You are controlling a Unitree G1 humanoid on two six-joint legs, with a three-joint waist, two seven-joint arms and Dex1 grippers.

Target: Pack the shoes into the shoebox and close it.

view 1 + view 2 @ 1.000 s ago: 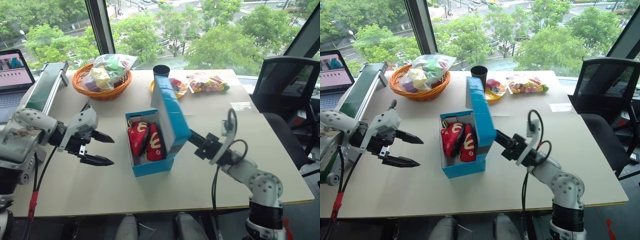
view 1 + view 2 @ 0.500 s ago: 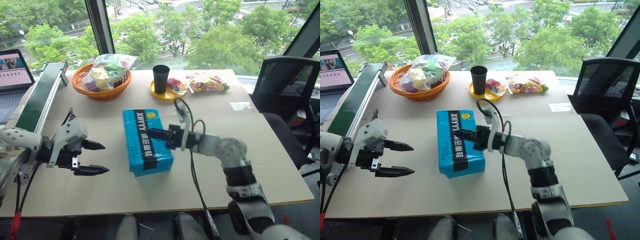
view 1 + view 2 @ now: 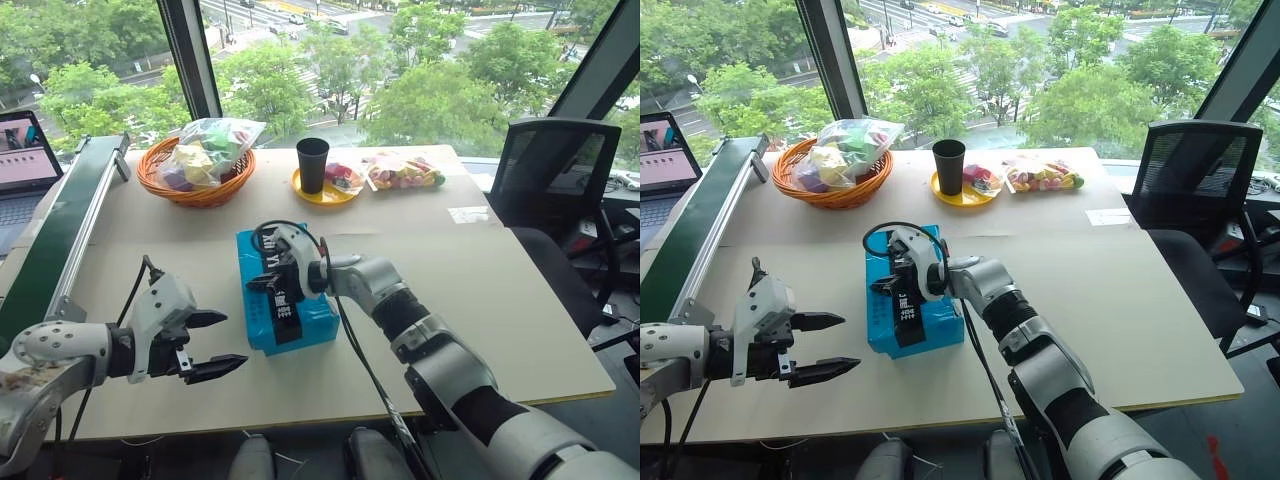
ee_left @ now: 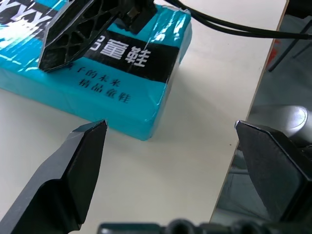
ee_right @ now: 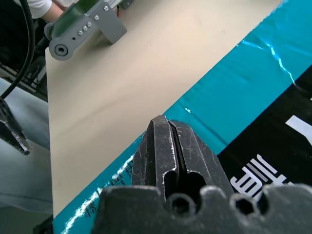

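Note:
The bright blue shoebox [image 3: 300, 310] lies closed in the middle of the table, its black strip label facing up. The shoes are hidden inside it. My right gripper [image 3: 263, 283] is shut and lies flat across the lid near the box's left edge, holding nothing; in the right wrist view its fingertips [image 5: 168, 141] press together over the blue lid [image 5: 253, 97]. My left gripper [image 3: 233, 340] hovers open to the left of the box's near corner, a short gap away. The left wrist view shows that corner [image 4: 146, 117] between its spread fingers [image 4: 80, 151].
An orange wicker basket [image 3: 195, 185] with bagged items stands at the back left. A black cup [image 3: 312, 163] on a yellow plate and a bag of sweets [image 3: 400, 172] sit behind the box. A green rail [image 3: 60, 235] runs along the left edge. A black chair [image 3: 560, 180] is at the right.
The upright lid, with the red shoes showing inside, came down flat over them. My right gripper swept left across the lid. My left gripper drew back and lower.

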